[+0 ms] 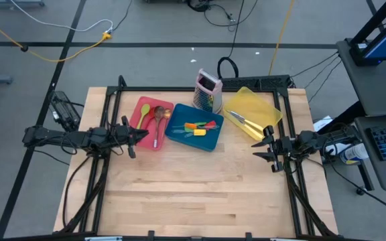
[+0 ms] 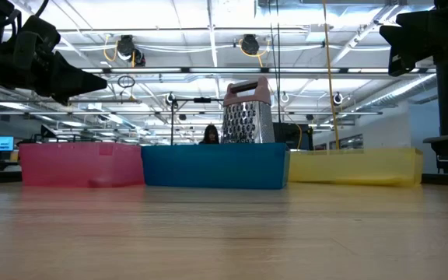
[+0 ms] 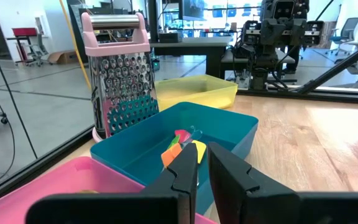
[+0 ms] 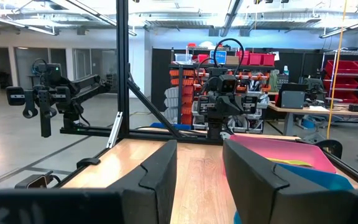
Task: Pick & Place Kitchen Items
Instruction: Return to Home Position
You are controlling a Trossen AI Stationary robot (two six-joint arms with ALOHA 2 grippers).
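The kitchen items lie sorted in three trays at the table's far side. Green and metal spoons (image 1: 154, 115) lie in the red tray (image 1: 139, 110). Orange, yellow, green and red spatulas (image 1: 198, 127) (image 3: 180, 146) lie in the blue tray (image 1: 210, 142). Metal cutlery (image 1: 243, 120) lies in the yellow tray (image 1: 263, 104). My left gripper (image 1: 138, 137) (image 3: 202, 163) hovers at the red tray's near left side, its fingers a narrow gap apart and holding nothing. My right gripper (image 1: 268, 147) (image 4: 199, 168) hangs open and empty just near the yellow tray's near right corner.
An upright metal box grater with a pink top (image 1: 208, 91) (image 3: 120, 74) stands behind the blue tray, between the red and yellow trays. A black frame rail (image 1: 200, 87) runs along the table's far edge. The bare wooden table top (image 1: 200, 194) spreads out on the near side.
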